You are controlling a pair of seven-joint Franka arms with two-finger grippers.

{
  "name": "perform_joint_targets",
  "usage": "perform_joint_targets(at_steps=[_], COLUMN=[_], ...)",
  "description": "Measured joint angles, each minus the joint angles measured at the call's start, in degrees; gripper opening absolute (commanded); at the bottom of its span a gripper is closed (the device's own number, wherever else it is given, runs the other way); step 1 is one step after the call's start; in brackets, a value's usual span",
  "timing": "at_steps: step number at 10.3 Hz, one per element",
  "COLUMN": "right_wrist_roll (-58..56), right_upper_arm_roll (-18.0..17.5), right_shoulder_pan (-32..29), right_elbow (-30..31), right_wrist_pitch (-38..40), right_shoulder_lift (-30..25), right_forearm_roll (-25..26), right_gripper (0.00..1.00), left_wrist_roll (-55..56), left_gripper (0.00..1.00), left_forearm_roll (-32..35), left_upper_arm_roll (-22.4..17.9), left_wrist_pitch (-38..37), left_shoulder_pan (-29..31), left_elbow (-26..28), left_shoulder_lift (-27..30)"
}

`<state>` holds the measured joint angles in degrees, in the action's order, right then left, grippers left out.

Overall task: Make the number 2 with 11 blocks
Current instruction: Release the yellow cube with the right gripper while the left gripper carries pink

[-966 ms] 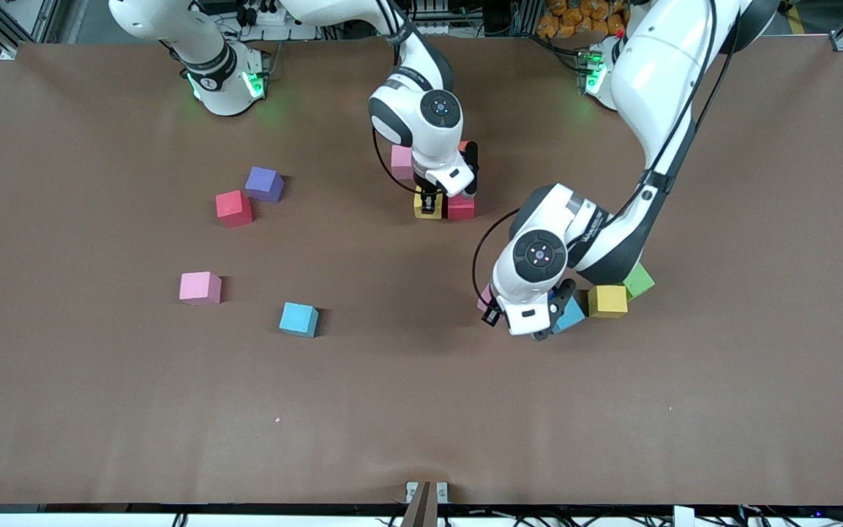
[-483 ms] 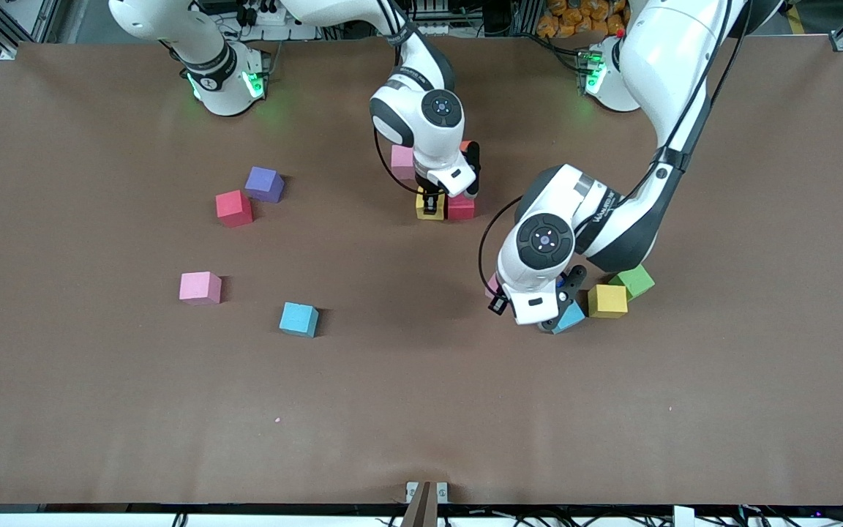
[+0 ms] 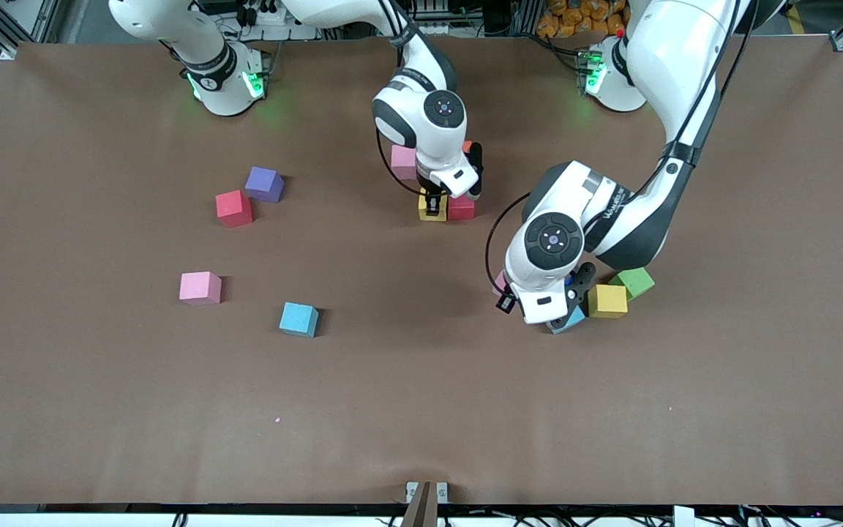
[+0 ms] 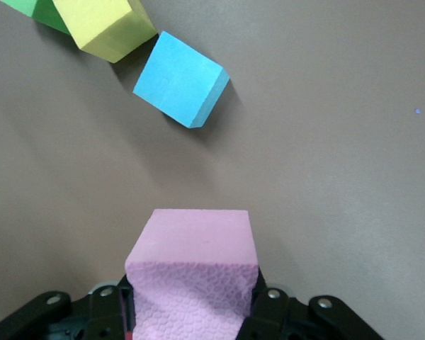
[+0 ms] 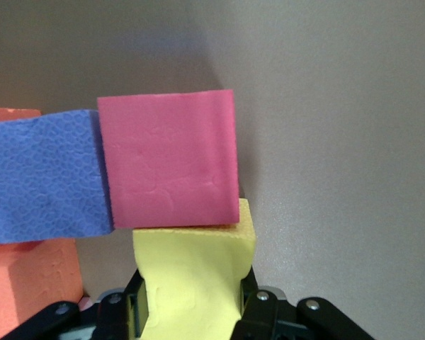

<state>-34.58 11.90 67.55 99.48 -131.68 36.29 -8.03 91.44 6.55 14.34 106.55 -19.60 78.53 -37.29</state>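
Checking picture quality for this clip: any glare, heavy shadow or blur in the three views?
Front view: even light, soft shadows beside the blocks, green glow at both arm bases on the table. Left wrist view: the pink block in the left gripper looks soft up close; the blue block is sharp. Right wrist view: the yellow block in the right gripper shows no glare.
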Motion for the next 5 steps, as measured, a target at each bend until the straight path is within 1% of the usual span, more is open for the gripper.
perform_joint_targets(at_steps=[1,2,3,5], right_wrist_roll=[0.0,0.0,0.1,0.5], right_upper_arm_roll=[0.0,0.0,0.0,0.0], right_shoulder_pan=[0.0,0.0,0.0,0.0], right_elbow=[0.0,0.0,0.0,-0.1], right_wrist_pitch=[0.0,0.0,0.1,0.1], right_shoulder_lift=[0.0,0.0,0.0,0.0], right_forearm_roll=[0.0,0.0,0.0,0.0], right_gripper=[0.0,0.48,0.99,1.0], left_wrist_roll=[0.0,0.0,0.0,0.0], left_gripper=[0.56,0.56,0.56,0.55], left_forearm_roll=[0.0,0.0,0.0,0.0], left_upper_arm_roll=[0.0,0.0,0.0,0.1], left_wrist_pitch=[-0.4,-0.8,-1.2,-1.7], left_shoulder_pan=[0.0,0.0,0.0,0.0], left_elbow=[0.0,0.0,0.0,0.1], left_shoulder_lift=[0.1,0.2,0.4,0.6])
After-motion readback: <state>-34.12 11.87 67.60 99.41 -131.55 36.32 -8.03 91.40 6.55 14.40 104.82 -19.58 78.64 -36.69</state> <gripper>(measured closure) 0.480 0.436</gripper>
